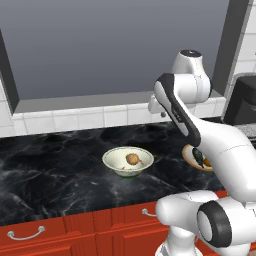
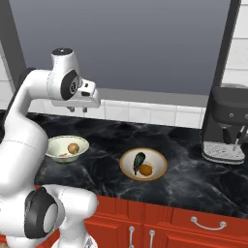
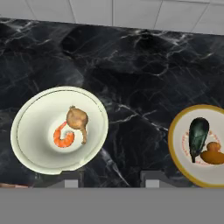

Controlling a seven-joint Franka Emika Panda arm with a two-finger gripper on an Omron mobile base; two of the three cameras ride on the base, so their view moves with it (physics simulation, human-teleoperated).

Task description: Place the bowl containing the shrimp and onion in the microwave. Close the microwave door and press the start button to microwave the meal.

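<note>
Bowl [image 3: 59,130] with shrimp [image 3: 64,137] and onion [image 3: 78,119] resting on dark surface [image 1: 55,165], beside plate [image 3: 199,144]. Jaws partly open, empty, above. Risk: off-centre descent striking rim, tipping contents, or grabbing plate.

Plate [image 1: 192,159] largely hidden behind the white arm in the left base view and cut by the right edge in the hand view; shrimp [image 2: 63,154] barely discernible in the right base view.
</note>
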